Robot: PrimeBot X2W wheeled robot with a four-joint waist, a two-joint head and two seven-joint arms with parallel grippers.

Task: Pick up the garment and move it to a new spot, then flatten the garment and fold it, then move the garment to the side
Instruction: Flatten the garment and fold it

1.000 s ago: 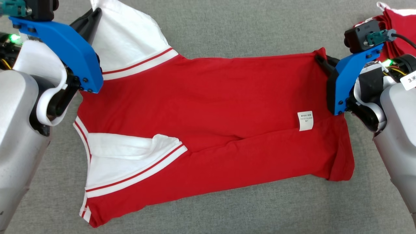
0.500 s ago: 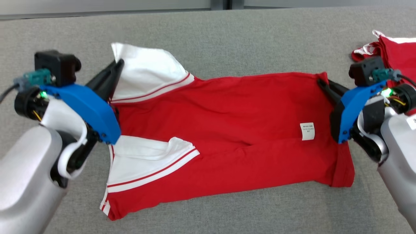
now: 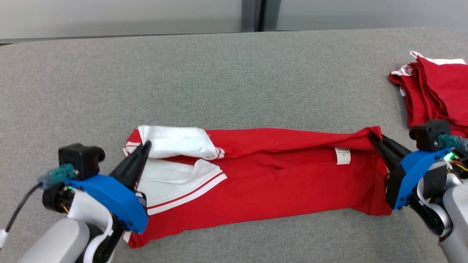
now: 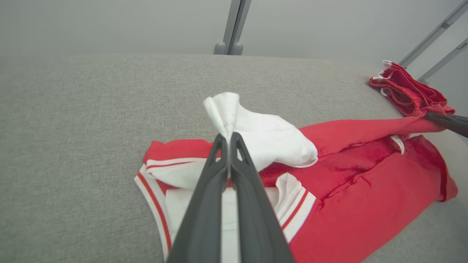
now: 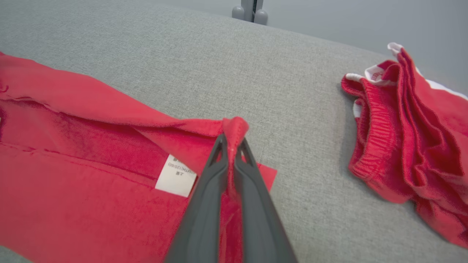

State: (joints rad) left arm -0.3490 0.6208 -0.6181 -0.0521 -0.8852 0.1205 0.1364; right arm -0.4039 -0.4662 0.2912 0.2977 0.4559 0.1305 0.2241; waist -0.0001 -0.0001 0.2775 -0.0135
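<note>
The garment (image 3: 278, 182) is a red shirt with white, red-striped sleeves, lying across the grey table with its far edge lifted and drawn toward me. My left gripper (image 3: 147, 144) is shut on the white sleeve (image 4: 263, 135) at the shirt's left end; in the left wrist view (image 4: 229, 136) the cloth sticks up past the tips. My right gripper (image 3: 371, 135) is shut on the red hem corner (image 5: 234, 129) at the right end, (image 5: 229, 140) in its wrist view. A white care label (image 3: 342, 155) shows on the inside.
A second red garment (image 3: 435, 95) lies bunched at the table's (image 3: 219, 73) far right, close behind my right arm. A grey wall with a vertical post (image 3: 252, 14) runs behind the table's far edge. Bare grey cloth surface extends beyond and left of the shirt.
Both grippers have pulled the shirt's far edge toward me, folding it over the near half, so the shirt looks narrower. The head camera has tilted up, now showing the table's far edge and wall.
</note>
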